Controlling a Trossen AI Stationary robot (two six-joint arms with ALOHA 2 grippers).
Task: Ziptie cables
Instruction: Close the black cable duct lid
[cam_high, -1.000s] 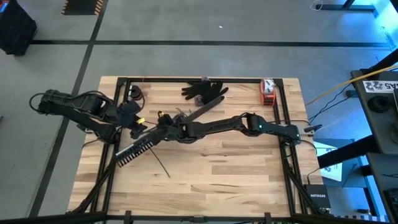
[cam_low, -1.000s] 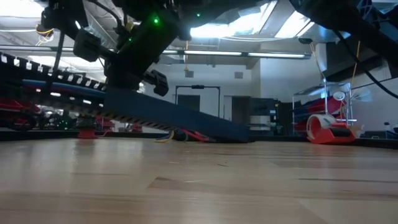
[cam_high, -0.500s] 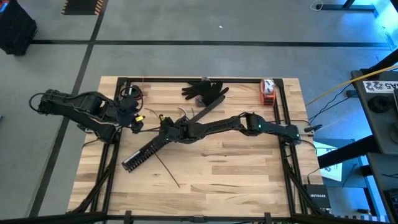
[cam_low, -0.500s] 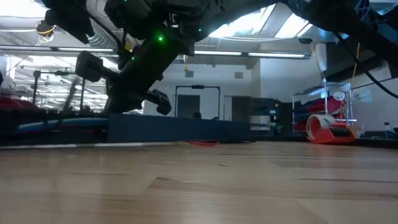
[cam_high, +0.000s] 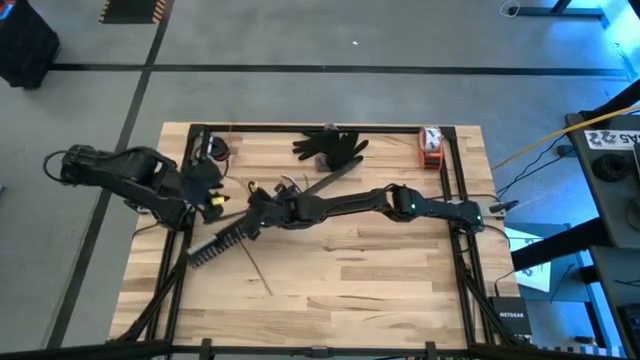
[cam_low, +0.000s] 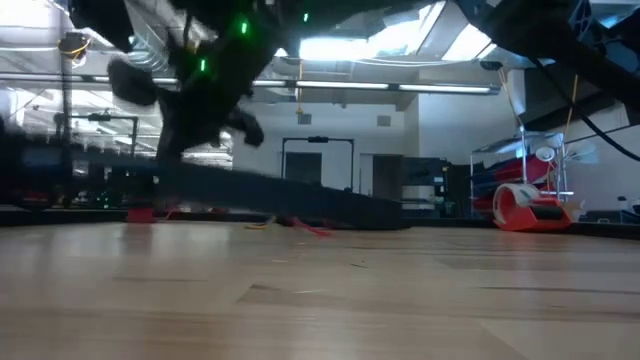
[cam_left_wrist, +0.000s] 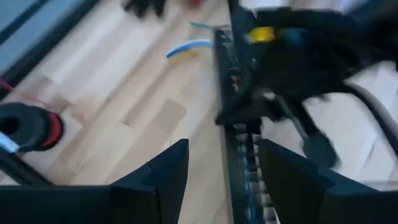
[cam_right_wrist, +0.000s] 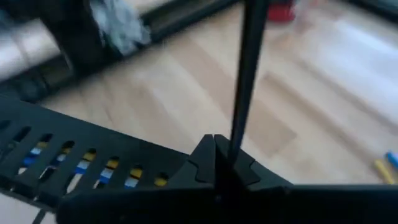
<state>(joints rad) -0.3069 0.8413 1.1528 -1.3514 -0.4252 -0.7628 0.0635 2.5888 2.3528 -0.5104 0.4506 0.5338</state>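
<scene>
The right gripper (cam_high: 252, 205) is closed on the thin dark ziptie beside the long black comb-slotted plastic bar (cam_high: 215, 243), left of the wooden table's (cam_high: 380, 280) centre. The left gripper (cam_left_wrist: 217, 180) is held half open well above the bar. The thin curved cables (cam_high: 290, 183) are not yet bound, and the thin dark ziptie's tail sticks out toward the front edge.

Slotted bar (cam_high: 222, 240) lies diagonally left of centre, left end raised off tabletop (cam_high: 380, 270); ziptie (cam_high: 257, 269) just before it; gloves (cam_high: 330, 147) behind; tape roll (cam_high: 431, 146) back right.

two dark jointed arms (cam_high: 340, 205), green indicator lights, black fingers (cam_left_wrist: 163, 177).
</scene>
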